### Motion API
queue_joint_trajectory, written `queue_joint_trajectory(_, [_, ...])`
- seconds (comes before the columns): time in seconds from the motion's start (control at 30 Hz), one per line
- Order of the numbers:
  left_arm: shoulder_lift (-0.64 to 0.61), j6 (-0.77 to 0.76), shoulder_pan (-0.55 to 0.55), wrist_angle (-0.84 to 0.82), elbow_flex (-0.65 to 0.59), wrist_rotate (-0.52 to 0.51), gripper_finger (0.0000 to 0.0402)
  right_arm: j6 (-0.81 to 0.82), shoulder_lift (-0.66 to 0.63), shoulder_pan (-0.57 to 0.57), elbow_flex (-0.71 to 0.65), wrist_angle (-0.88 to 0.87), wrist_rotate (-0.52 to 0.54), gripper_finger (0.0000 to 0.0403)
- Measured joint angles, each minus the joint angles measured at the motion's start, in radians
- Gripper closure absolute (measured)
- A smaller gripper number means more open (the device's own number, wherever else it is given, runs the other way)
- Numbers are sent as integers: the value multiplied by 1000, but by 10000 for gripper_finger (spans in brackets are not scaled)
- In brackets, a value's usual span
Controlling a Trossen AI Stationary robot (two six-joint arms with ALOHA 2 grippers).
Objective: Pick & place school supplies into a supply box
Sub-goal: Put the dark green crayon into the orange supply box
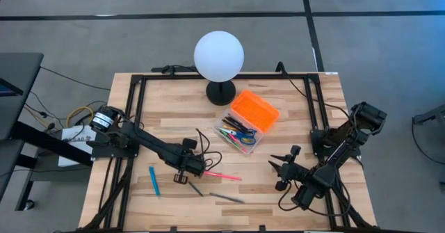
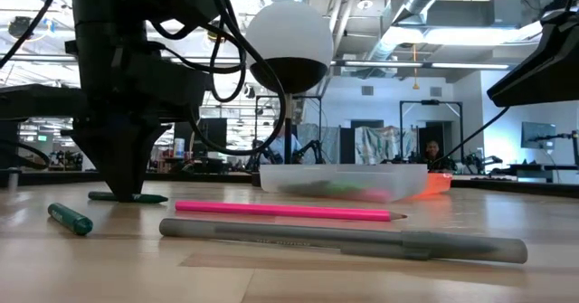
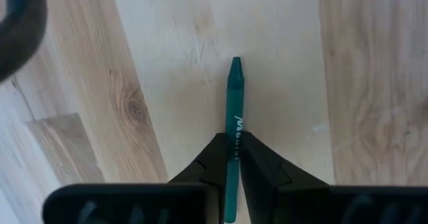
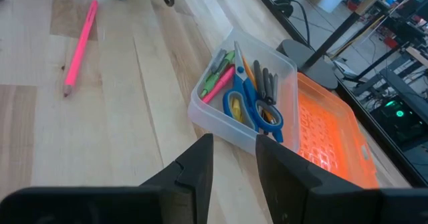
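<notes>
One green crayon (image 3: 234,110), flat between fingers (image 3: 257,164).

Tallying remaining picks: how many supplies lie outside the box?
5: green crayon in the left gripper, pink pencil beside it, teal marker farther left, grey pen and short green crayon toward the front edge. The arm may hide more.

Desk (image 1: 167,111): pale wooden planks, black frame rails along its edges.
Far middle: white globe lamp (image 1: 219,55) on a black base.
Beside the lamp: clear supply box (image 1: 241,135) holding supplies, orange lid (image 1: 254,110) touching it.
Near half: pink pencil (image 1: 224,175), grey pen (image 1: 227,197), blue marker (image 1: 154,181), green crayon (image 3: 233,120), each flat on the wood.
</notes>
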Motion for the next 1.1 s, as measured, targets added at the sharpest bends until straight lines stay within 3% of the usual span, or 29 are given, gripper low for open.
queue_joint_trajectory(0.47, [10,89,-1,-23,117,-54,399,0,0,0,0,0,0,294])
queue_joint_trajectory(0.63, [9,216,-1,70,150,-210,399,0,0,0,0,0,0,294])
queue_joint_trajectory(0.83, [7,470,27,304,155,-407,399,0,0,0,0,0,0,294])
queue_joint_trajectory(1.1, [6,616,151,537,155,-378,392,0,0,0,0,0,0,294])
